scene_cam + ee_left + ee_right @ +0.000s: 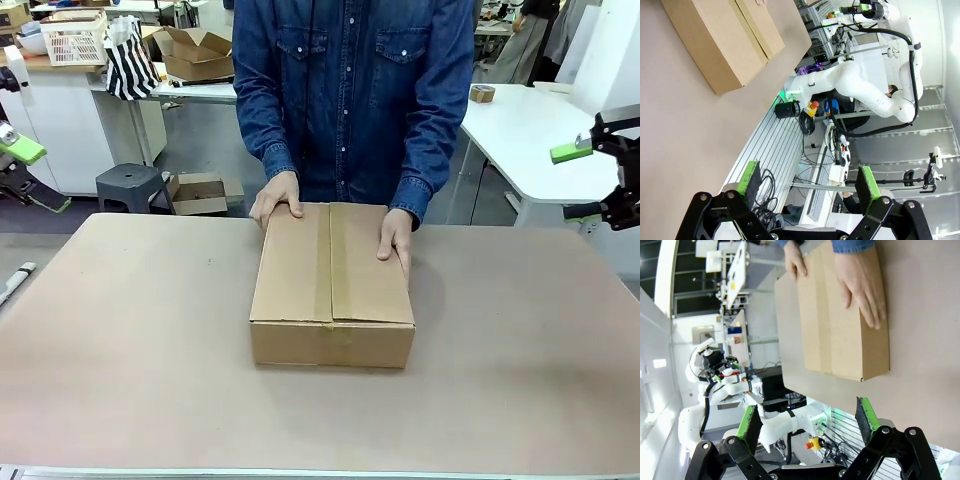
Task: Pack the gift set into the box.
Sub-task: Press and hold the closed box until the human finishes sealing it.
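You're at the closing step: the box (331,300) sits mid-table, flaps pressed flat under the person's hands (275,198). Your left gripper (807,185) and right gripper (810,420) hang spread and empty, well aside. The next move is probably sealing the seam.

The box (331,285) before me is a brown corrugated carton, flaps folded shut with their seam running down the top away from me, lying flat and square on the table (130,340) near its middle, toward the far edge.
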Motion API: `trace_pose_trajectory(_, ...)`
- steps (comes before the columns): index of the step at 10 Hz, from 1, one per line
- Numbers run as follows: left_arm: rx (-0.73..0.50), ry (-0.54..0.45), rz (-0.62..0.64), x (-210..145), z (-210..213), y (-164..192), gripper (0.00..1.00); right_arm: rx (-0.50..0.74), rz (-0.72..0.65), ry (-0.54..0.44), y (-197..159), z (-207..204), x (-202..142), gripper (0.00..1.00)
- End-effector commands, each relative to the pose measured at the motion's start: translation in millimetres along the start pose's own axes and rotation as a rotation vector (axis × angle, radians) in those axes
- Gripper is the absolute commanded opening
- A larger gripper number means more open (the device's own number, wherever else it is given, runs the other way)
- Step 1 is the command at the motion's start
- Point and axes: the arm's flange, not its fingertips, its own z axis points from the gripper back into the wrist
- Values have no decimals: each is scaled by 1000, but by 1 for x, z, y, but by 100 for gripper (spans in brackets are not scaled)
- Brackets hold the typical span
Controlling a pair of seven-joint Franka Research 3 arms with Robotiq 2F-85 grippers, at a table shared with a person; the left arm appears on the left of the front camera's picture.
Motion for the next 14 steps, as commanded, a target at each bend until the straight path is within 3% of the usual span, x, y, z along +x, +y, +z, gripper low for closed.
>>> trace_pose_trajectory(1, -1, -14, 4, 0, -2, -2, 100, 24, 22, -5, 2, -2, 2, 100)
trace_pose_trajectory(14, -1, -14, 4, 0, -2, -2, 100, 24, 22, -5, 2, -2, 2, 100)
